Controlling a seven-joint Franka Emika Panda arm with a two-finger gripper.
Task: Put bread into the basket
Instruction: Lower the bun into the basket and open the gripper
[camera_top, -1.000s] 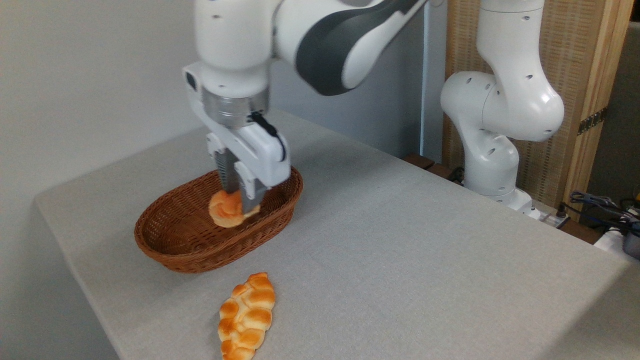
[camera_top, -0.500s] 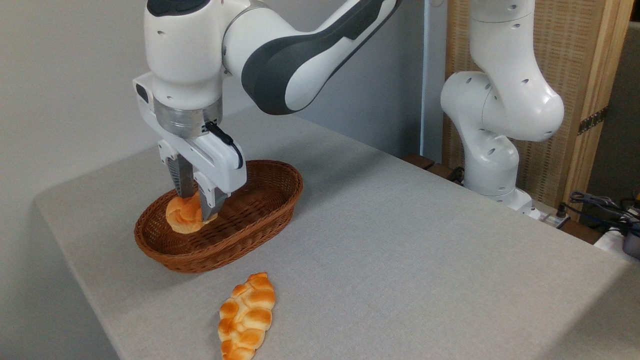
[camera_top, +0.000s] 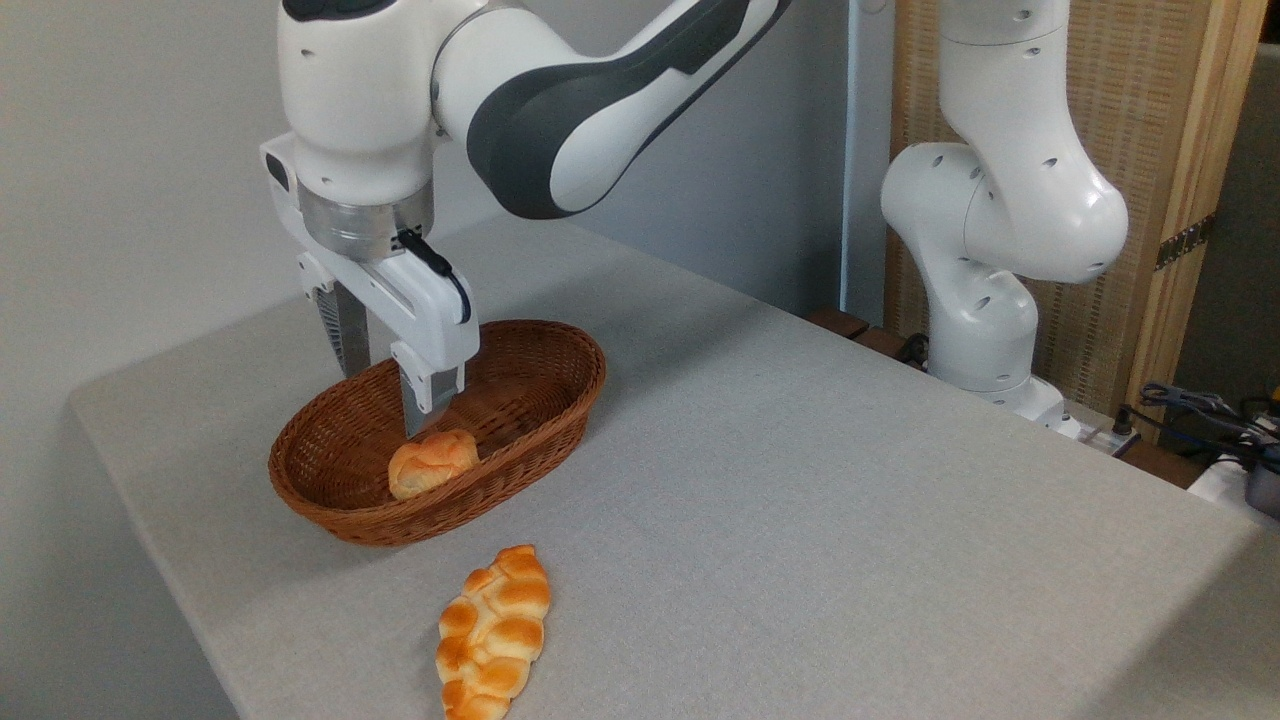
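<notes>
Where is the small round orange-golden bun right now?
The small round orange-golden bun lies inside the oval brown wicker basket, against its near wall, just below the open pincer at the picture's left.

Reaching in from the upper right, forearm sloping down to a slightly tilted wrist. Pointing the gripper (camera_top: 382, 392) down at a slight tilt, jaws standing wide apart with nothing between them, one finger (camera_top: 347, 340) hanging higher at the left, the other lower at the right.

A grey cloth-covered table (camera_top: 800, 480) carries the wicker basket (camera_top: 520, 462) and, just beside it, a braided loaf (camera_top: 494, 632)
</notes>
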